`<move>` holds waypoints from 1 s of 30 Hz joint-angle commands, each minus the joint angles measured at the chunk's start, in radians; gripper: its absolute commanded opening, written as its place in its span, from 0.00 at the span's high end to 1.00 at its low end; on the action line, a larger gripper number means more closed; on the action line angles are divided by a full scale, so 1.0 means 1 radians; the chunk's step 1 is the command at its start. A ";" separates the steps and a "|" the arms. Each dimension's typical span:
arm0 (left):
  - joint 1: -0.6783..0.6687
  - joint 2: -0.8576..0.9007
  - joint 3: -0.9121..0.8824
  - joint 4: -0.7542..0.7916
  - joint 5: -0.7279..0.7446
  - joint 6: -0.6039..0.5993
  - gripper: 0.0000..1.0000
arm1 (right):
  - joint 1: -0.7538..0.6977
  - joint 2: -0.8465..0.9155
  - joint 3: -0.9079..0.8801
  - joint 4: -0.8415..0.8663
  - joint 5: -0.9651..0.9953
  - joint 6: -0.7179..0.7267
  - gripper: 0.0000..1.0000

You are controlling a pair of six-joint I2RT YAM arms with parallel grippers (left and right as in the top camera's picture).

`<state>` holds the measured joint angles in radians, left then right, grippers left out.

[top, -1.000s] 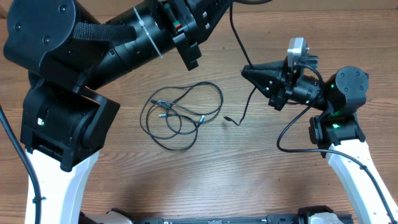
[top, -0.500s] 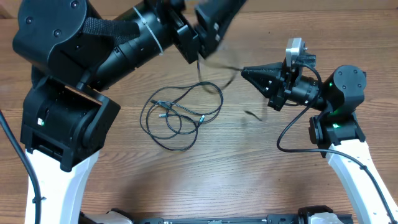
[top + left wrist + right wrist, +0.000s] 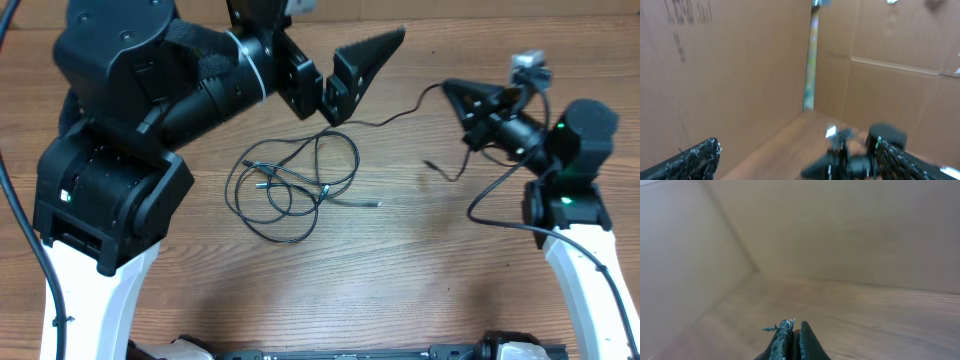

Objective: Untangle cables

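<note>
The cables lie as a loose black coil on the wooden table, left of centre. One plug end rests just right of the coil. A thin strand runs from the coil's top up to my right gripper, which is shut on it. The strand's free end dangles below that gripper. In the right wrist view the right gripper shows its jaws pressed together. My left gripper hangs open above the coil with nothing between its fingers. In the left wrist view the left gripper frames the blurred right arm.
The left arm's bulky black body covers the table's left side. A thick fixed wire loops beside the right arm's base. Cardboard walls enclose the table's far side.
My left gripper has opened and let go of the strand, swinging right. My right gripper has moved right and away with the strand, drawing it out from the coil.
</note>
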<state>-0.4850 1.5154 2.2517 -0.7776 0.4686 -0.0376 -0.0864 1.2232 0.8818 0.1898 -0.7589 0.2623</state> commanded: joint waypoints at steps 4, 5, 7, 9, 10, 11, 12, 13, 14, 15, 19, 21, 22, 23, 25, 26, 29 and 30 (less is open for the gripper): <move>-0.006 0.021 0.008 -0.157 -0.010 0.153 0.00 | -0.162 -0.009 0.011 0.029 0.125 0.060 0.96; -0.006 0.025 0.008 -0.177 -0.010 0.171 0.00 | -0.179 -0.010 0.011 0.035 0.130 0.070 0.96; -0.006 0.041 0.008 -0.247 -0.035 0.199 0.01 | -0.259 -0.009 0.011 0.056 0.140 0.090 0.96; -0.006 0.063 0.008 -0.319 -0.090 0.198 0.00 | -0.340 -0.010 0.011 0.063 0.160 0.090 0.96; -0.006 0.078 0.008 -0.361 -0.112 0.198 0.00 | -0.388 -0.009 0.011 0.064 0.174 0.090 0.96; -0.006 0.092 0.008 -0.394 -0.122 0.199 0.00 | -0.429 -0.009 0.011 0.071 0.174 0.090 0.96; -0.006 0.102 0.008 -0.412 -0.130 0.198 0.00 | -0.449 -0.009 0.011 0.077 0.175 0.090 0.96; -0.006 0.117 0.008 -0.442 -0.138 0.198 0.00 | -0.490 -0.009 0.011 0.086 0.179 0.089 0.96; -0.006 0.129 0.008 -0.465 -0.140 0.198 0.00 | -0.507 -0.009 0.011 0.087 0.187 0.089 0.96; -0.006 0.146 0.008 -0.493 -0.140 0.198 0.00 | -0.537 -0.009 0.011 0.090 0.211 0.084 0.96; -0.006 0.223 0.008 -0.602 -0.171 0.198 0.00 | -0.641 -0.002 0.011 0.092 0.368 0.048 0.96; -0.006 0.272 0.008 -0.657 -0.173 0.198 0.00 | -0.686 0.011 0.011 0.092 0.384 0.048 0.96; -0.006 0.288 0.008 -0.671 -0.173 0.198 0.00 | -0.702 0.018 0.011 0.092 0.385 0.048 0.96; -0.006 0.315 0.008 -0.689 -0.173 0.198 0.00 | -0.728 0.035 0.011 0.092 0.385 0.048 0.96; -0.006 0.348 0.008 -0.707 -0.172 0.198 0.01 | -0.760 0.061 0.011 0.092 0.385 0.048 0.96; -0.006 0.365 0.008 -0.717 -0.172 0.197 0.00 | -0.778 0.076 0.011 0.092 0.392 0.048 0.96; -0.006 0.403 0.008 -0.745 -0.173 0.194 0.01 | -0.824 0.121 0.011 0.092 0.460 0.048 0.96; -0.006 0.413 0.008 -0.754 -0.173 0.195 0.01 | -0.837 0.130 0.011 0.092 0.478 0.048 0.96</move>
<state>-0.4850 1.8992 2.2520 -1.5150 0.3016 0.1390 -0.8871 1.3273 0.8818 0.2756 -0.3603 0.3153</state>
